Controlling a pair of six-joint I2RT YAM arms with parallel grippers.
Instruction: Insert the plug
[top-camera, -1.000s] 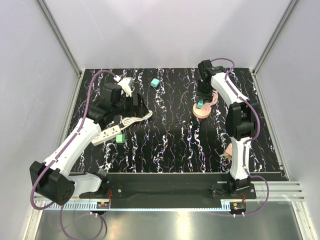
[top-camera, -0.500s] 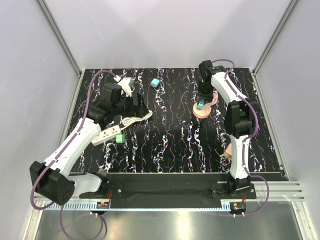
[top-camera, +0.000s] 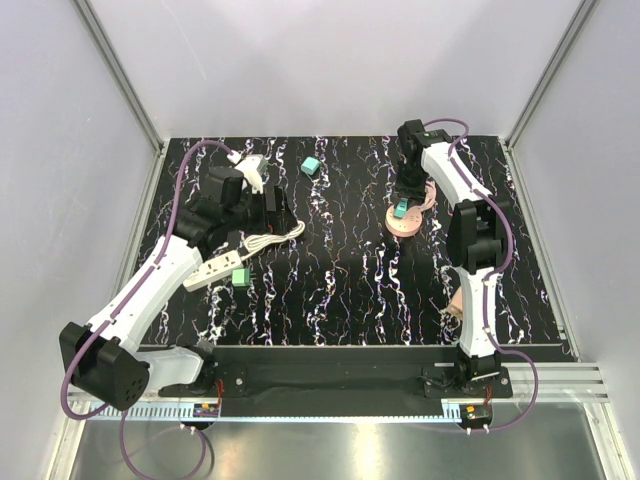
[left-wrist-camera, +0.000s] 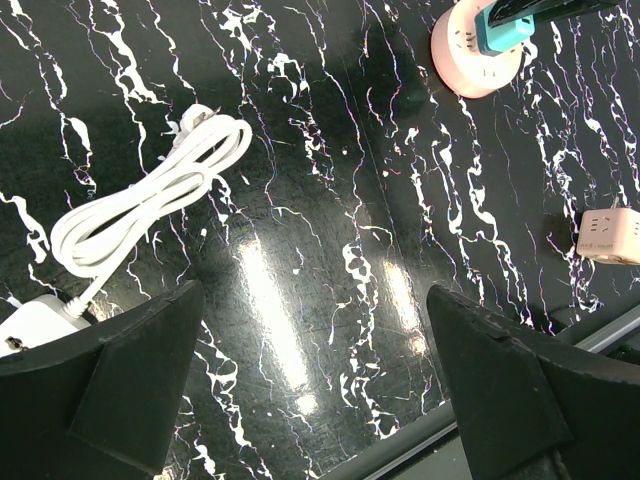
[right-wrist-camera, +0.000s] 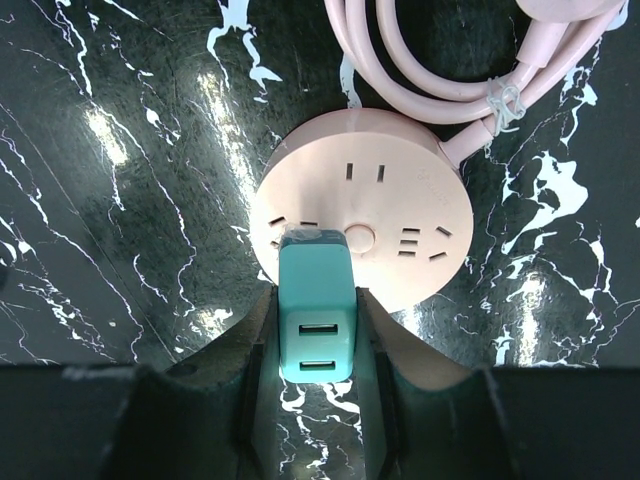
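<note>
1. Right gripper (right-wrist-camera: 316, 308) is clamped on the teal plug (right-wrist-camera: 316, 330), one finger against each side. Two USB ports face the wrist camera.
2. The plug's front end meets the pink round socket hub (right-wrist-camera: 400, 200) at its rim slots, toward the table's far right corner. How deep it sits cannot be told.
3. Left gripper (left-wrist-camera: 315, 340) has its fingers spread wide and empty, above the coiled white cord (left-wrist-camera: 150, 195).
4. White power strip (top-camera: 212, 268) lies near the left edge, with a green cube (top-camera: 240, 276) just beside it.

plug (right-wrist-camera: 316, 310) apparently on socket (right-wrist-camera: 400, 200), strip (top-camera: 212, 268) left
</note>
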